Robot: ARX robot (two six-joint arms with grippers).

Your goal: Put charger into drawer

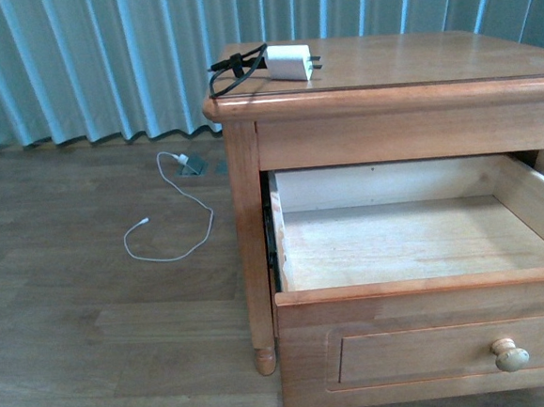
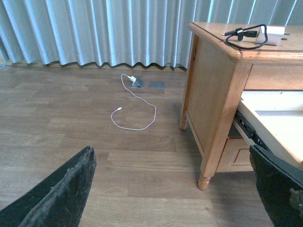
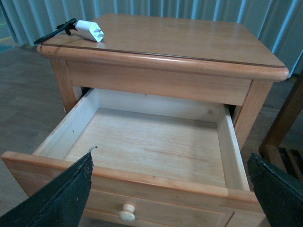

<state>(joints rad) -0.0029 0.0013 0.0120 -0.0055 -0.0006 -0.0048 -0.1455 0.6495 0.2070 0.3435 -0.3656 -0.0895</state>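
Observation:
The charger, a white plug block with a bundled black cord, lies on the nightstand's top at its front left corner; it also shows as the charger and the charger in the wrist views. The drawer stands pulled out, its pale inside bare, with a round knob on its front. My right gripper hangs open above the drawer's front edge. My left gripper is open over the floor, left of the nightstand leg. Neither arm appears in the front view.
A thin white cable loops on the wooden floor left of the nightstand, running from a small grey plug. Pale curtains hang behind. Dark wooden furniture stands right of the nightstand.

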